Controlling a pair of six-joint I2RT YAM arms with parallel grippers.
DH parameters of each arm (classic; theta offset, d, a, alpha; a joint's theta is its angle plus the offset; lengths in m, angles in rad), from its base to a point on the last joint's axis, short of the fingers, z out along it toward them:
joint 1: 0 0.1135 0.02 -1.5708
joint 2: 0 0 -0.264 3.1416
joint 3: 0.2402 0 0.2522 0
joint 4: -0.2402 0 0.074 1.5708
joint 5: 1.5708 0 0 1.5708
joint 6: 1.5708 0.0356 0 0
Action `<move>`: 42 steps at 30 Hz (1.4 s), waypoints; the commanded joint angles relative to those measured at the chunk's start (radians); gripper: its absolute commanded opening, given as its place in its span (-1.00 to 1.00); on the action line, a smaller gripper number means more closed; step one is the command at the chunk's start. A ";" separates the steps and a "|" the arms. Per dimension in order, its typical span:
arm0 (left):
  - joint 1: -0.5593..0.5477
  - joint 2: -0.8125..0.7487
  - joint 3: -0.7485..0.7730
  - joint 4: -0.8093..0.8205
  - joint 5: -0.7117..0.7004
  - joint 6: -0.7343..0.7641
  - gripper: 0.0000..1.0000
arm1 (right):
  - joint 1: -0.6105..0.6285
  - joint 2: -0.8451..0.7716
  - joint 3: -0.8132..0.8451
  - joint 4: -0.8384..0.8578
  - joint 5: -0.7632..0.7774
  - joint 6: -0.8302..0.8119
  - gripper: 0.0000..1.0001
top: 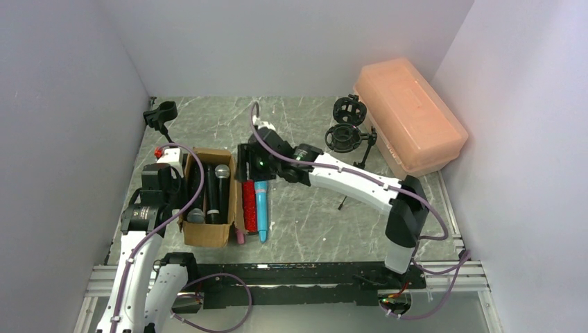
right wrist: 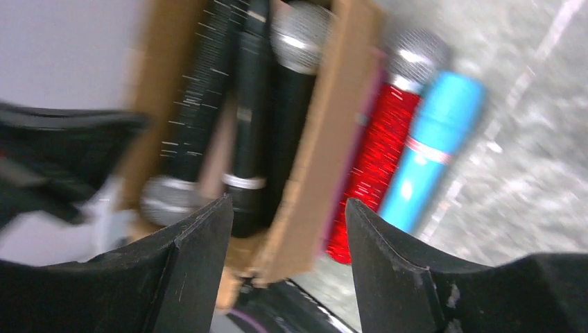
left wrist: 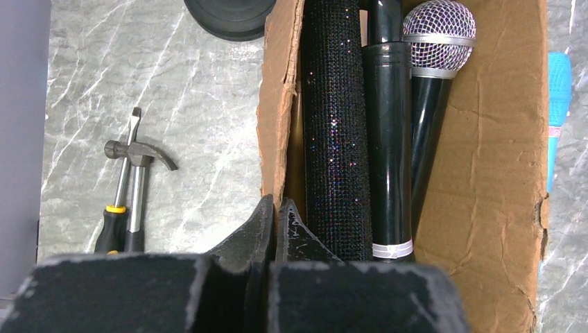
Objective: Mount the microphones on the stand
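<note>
Microphones are not on any stand yet. Several black ones, among them a sparkly black microphone, lie packed in a cardboard box near the left edge of the tabletop. The box keeps them from rolling away. A red glitter microphone and a blue microphone lie flat just beside the box's right wall. A pink microphone peeks out between the box and the red one.

The right pincer hangs over that wall with its fingers spread and nothing between them. I think it is lining up to pick one.

The left pincer is pressed together at the box's left wall. Maybe it nips the cardboard to hold the box steady; I cannot tell.

A ring stand is near the far edge, well apart from the microphones. A clip holder is at the far left corner.
</note>
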 commanded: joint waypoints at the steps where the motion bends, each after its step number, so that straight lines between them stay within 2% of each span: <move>1: 0.001 -0.024 0.069 0.060 0.000 -0.002 -1.00 | 0.018 0.025 0.154 0.011 -0.094 0.005 0.26; 5: 0.001 -0.026 0.071 0.062 -0.005 -0.001 -1.00 | 0.032 0.164 0.295 0.014 -0.252 0.049 0.25; 12: 0.001 -0.025 0.088 0.054 0.001 -0.001 -1.00 | 0.052 0.384 0.549 -0.053 -0.363 0.097 0.25; 26: 0.001 -0.041 0.068 0.070 0.043 -0.015 -1.00 | 0.077 0.526 0.602 0.030 -0.457 0.201 0.24; 34: 0.001 -0.048 0.080 0.071 0.066 -0.020 -1.00 | 0.078 0.572 0.607 0.036 -0.435 0.243 0.23; 38: 0.001 -0.050 0.085 0.070 0.079 -0.023 -1.00 | 0.083 0.580 0.601 0.035 -0.400 0.252 0.15; 42: 0.001 -0.051 0.086 0.068 0.084 -0.028 -1.00 | 0.084 0.576 0.613 0.056 -0.363 0.252 -0.03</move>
